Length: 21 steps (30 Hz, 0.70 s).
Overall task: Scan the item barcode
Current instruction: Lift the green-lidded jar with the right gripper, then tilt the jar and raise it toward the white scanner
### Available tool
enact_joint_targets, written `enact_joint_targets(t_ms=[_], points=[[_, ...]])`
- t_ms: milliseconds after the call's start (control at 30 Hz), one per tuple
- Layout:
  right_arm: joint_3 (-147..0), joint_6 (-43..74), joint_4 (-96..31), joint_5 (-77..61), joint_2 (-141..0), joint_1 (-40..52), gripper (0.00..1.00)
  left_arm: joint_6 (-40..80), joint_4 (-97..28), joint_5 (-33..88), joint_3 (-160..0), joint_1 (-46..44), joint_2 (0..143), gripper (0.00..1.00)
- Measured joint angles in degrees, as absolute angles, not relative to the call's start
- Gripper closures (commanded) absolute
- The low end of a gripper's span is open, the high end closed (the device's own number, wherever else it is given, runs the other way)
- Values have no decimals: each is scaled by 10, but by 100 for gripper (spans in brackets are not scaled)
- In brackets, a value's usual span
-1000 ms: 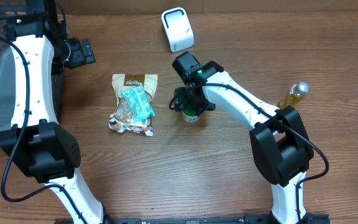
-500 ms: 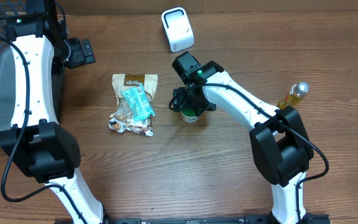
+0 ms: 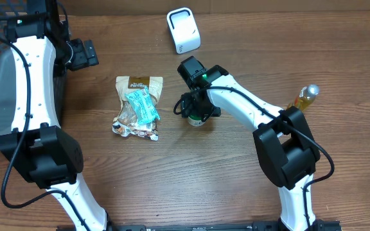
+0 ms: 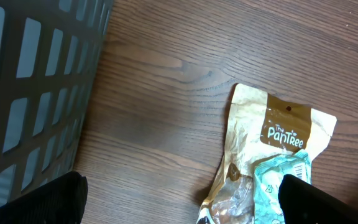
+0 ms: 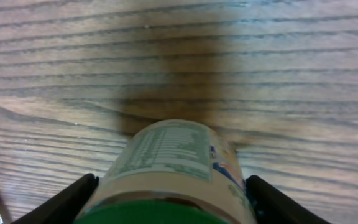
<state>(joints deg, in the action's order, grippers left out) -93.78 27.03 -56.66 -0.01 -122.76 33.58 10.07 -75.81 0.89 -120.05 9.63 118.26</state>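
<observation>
The small bottle with the green lid [image 5: 166, 155] stands upright on the table [image 3: 191, 179], right of the snack bag [image 3: 139, 106] and well short of the white scanner [image 3: 184, 30] at the far edge; the right hand [image 3: 196, 109] sits over it with a finger close against each side, partly open, but whether the fingers press or only flank it cannot be told; the left hand [image 3: 85, 54] is spread wide and holds nothing, near the grey basket [image 4: 30, 81]. A round bottle taken this high could slip or tip as it is lifted; the barcode might end up turned away from the scanner. No barcode shows; the label print is blurred, the lid is cut off in the wrist view, and from overhead the hand hides most of the bottle.
</observation>
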Motion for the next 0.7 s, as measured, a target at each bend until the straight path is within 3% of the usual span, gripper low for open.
enact_joint_targets(t_ms=[267,467,700], points=[[-944,270,-593,1,-1227,336,40,100,-758,9,-1200,96,1183,0],[-988,270,-697,0,-1228,324,47,100,-758,9,-1200,96,1183,0],[-1067,256,-822,-88,-1227,281,47,100,-758,9,-1200,96,1183,0]])
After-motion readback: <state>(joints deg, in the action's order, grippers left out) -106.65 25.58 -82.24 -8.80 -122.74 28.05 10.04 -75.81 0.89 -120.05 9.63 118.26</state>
